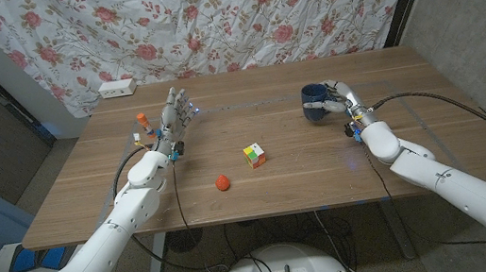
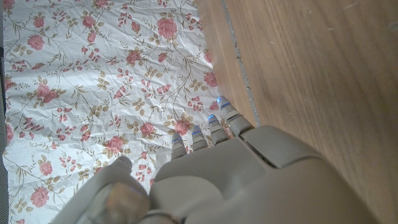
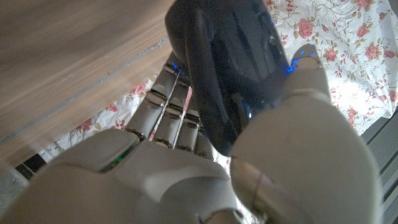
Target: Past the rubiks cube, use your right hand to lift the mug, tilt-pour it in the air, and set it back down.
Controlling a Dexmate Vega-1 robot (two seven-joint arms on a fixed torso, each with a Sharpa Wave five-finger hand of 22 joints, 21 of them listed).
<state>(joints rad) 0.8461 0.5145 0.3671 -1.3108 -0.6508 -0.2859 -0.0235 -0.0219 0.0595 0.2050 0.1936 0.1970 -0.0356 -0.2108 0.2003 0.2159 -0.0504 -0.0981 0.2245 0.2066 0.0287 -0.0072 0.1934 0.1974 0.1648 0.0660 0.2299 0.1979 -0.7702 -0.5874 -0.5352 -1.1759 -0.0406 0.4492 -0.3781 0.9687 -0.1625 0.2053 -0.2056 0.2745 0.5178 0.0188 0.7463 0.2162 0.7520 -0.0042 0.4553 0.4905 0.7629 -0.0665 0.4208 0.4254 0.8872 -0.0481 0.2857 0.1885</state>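
A dark blue mug [image 1: 316,104] stands at the table's right, beyond and to the right of the rubiks cube [image 1: 254,155]. My right hand [image 1: 341,103] wraps around the mug, fingers across its near side and thumb on its far side. In the right wrist view the mug [image 3: 230,68] fills the space between my fingers [image 3: 168,106] and thumb. Whether the mug touches the table I cannot tell. My left hand [image 1: 174,119] hovers above the table's left, fingers apart and holding nothing; the left wrist view shows its palm side with fingers stretched out.
A small red ball [image 1: 222,183] lies near the front middle. An orange-capped small bottle [image 1: 142,122] stands by my left hand. A white power strip [image 1: 117,88] sits at the back left edge. A floral curtain [image 1: 207,17] hangs behind the table.
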